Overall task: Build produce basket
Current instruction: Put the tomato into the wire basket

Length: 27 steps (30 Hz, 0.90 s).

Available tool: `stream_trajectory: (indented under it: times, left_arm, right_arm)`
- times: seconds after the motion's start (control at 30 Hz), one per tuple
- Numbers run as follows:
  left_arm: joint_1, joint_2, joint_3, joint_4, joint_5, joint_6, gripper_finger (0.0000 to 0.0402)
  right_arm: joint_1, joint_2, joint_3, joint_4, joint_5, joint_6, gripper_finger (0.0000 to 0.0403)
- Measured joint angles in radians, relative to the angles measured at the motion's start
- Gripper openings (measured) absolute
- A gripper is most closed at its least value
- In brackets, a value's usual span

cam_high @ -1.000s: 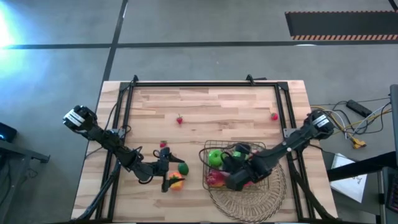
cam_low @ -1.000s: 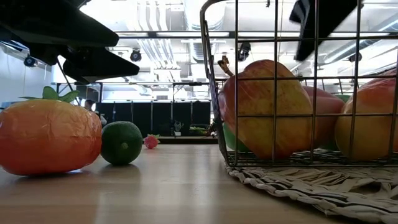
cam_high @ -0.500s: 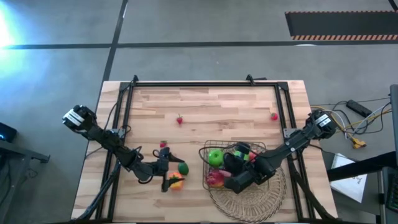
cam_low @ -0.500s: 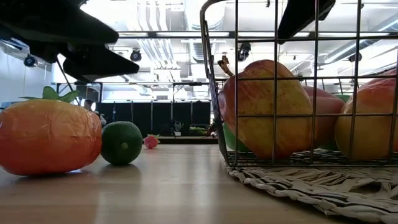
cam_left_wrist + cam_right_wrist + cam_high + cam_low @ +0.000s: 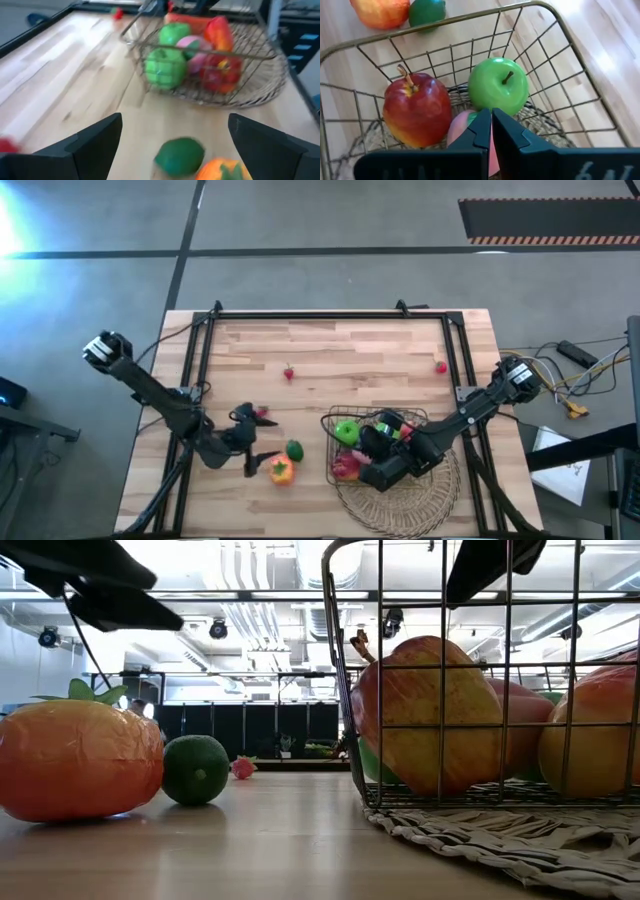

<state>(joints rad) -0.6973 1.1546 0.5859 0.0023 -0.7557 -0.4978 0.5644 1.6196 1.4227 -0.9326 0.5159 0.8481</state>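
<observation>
The copper wire basket (image 5: 327, 442) stands on a round woven mat (image 5: 400, 498). It holds a green apple (image 5: 498, 86), a red apple (image 5: 415, 107), a pink fruit and other produce. My right gripper (image 5: 490, 120) is shut and hangs above the fruit inside the basket, touching nothing. An orange fruit (image 5: 281, 470) and a green lime (image 5: 294, 450) rest on the table left of the basket. My left gripper (image 5: 254, 444) is wide open, raised just left of these two. In the left wrist view the lime (image 5: 179, 156) shows between the open fingers.
Two small red berries (image 5: 289, 372) (image 5: 441, 366) lie toward the table's far side, and a small pink piece (image 5: 263, 412) sits near my left gripper. A black frame runs along the table's left, far and right edges. Bare wood shows in the middle and far left.
My left gripper has drawn back from the orange fruit and the lime toward the table's left edge and has risen, staying open. Both fruits stay where they were. My right gripper has shifted slightly above the basket, still shut.
</observation>
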Motion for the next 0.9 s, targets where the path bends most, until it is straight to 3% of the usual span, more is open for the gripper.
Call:
stream_trajectory:
  times: [0.27,0.43,0.7,0.9]
  left_arm:
    - [-0.011,-0.069,0.031,-0.384,-0.009,-0.341,0.0348]
    - [-0.01,-0.052,0.013,-0.462,0.001,-0.483,0.0348]
    - [-0.014,-0.017,0.012,-0.456,0.035,-0.489,0.0348]
    - [-0.101,0.029,0.063,-0.41,0.055,-0.327,0.0348]
  right_arm:
    - [-0.001,0.001,-0.001,0.005,-0.018,-0.016,0.0009]
    - [-0.002,0.002,-0.003,0.019,-0.018,-0.035,0.0009]
    - [-0.002,0.002,-0.037,0.151,-0.017,-0.084,0.0009]
    - [0.02,0.002,-0.073,0.391,-0.015,-0.207,0.0037]
